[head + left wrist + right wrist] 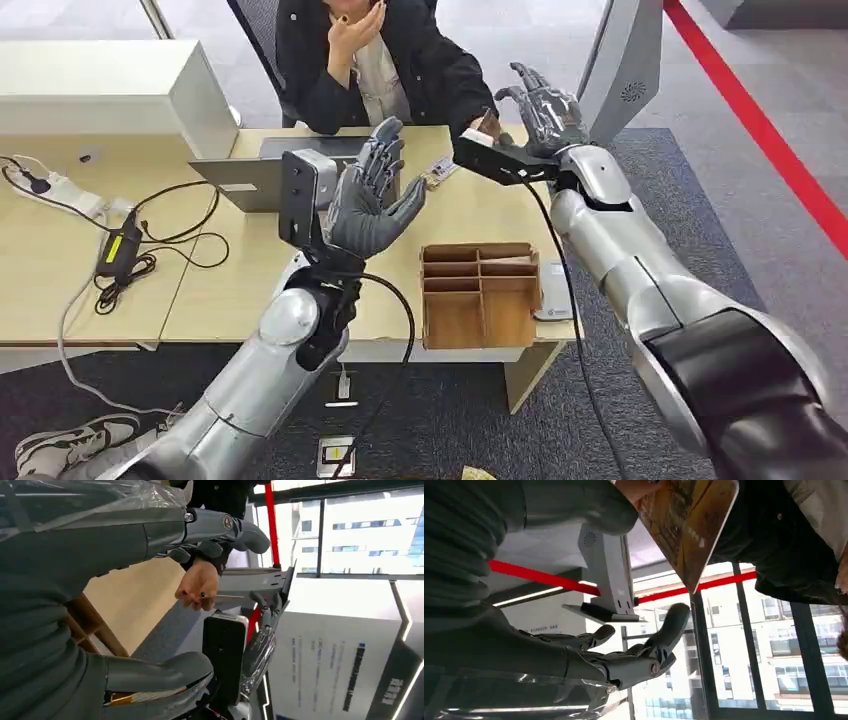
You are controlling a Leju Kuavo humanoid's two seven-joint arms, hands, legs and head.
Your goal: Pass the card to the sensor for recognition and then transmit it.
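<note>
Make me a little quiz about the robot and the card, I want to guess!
1. True or false: the robot's left hand is empty, with its fingers apart.
2. Who holds the card? A) a person's hand B) the robot's right hand C) nobody
3. Fill in: the wooden box stands on the ___.

Key: 1 true. 2 A; the right hand is open close by. 3 table.
</note>
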